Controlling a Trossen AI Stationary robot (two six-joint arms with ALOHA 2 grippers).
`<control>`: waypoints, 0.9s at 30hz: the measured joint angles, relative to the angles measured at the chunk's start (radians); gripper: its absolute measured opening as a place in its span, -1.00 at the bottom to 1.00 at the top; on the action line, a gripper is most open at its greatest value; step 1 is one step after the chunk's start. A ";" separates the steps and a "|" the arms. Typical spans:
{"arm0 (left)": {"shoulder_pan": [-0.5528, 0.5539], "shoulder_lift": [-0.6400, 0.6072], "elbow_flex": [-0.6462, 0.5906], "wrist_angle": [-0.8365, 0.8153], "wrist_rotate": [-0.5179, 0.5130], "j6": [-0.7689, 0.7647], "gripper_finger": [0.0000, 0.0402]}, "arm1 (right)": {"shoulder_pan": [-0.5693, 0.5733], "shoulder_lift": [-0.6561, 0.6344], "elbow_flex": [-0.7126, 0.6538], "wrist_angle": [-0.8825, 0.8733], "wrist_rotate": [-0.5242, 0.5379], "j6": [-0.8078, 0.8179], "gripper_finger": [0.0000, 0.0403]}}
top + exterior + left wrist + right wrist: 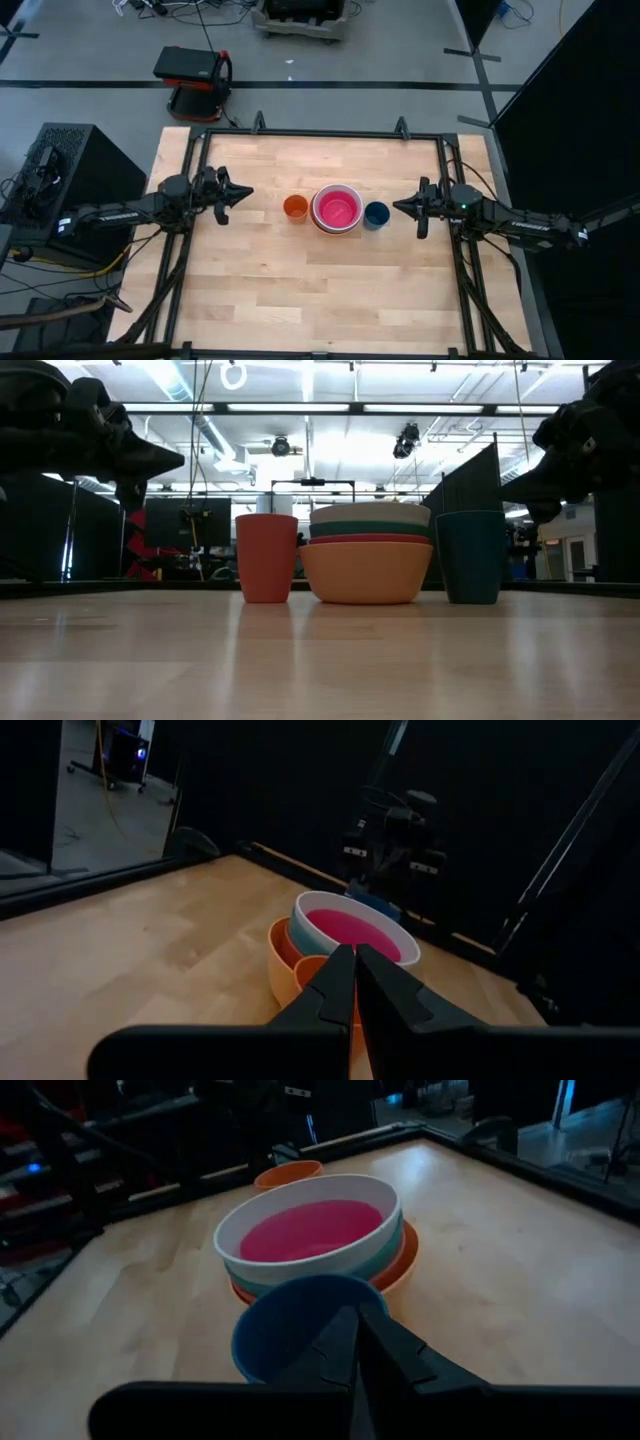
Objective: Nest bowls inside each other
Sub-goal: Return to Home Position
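At the centre of the wooden table (300,290), the five bowls (336,209) sit nested in one stack, pink innermost, yellow-orange outermost. An orange cup (295,208) stands just beside it on the left arm's side, a dark blue cup (376,214) on the right arm's. The left gripper (243,192) and right gripper (398,206) hover apart from them, fingers pressed together, empty. Nesting looks done; the arms likely need only retract to rest

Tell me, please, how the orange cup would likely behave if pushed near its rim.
The orange cup stands taller than wide, so a high push would probably tip it. It looks smooth and hollow, so probably light, sliding easily on the table.
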 joint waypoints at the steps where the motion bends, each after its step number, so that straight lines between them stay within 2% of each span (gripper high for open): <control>1: 0.000 0.000 0.000 -0.003 -0.001 -0.001 -1.00 | 0.000 0.001 0.000 -0.003 0.001 -0.010 -1.00; 8: 0.000 0.000 -0.001 0.000 0.000 0.000 -0.99 | 0.000 0.001 0.000 0.007 -0.013 -0.075 -1.00; 13: 0.000 0.000 -0.001 0.001 0.000 0.000 -0.99 | 0.000 0.001 0.000 0.013 -0.102 -0.103 -1.00; 27: 0.000 0.000 -0.001 0.000 0.000 0.000 -0.99 | 0.000 0.001 0.000 0.027 -0.111 0.024 -1.00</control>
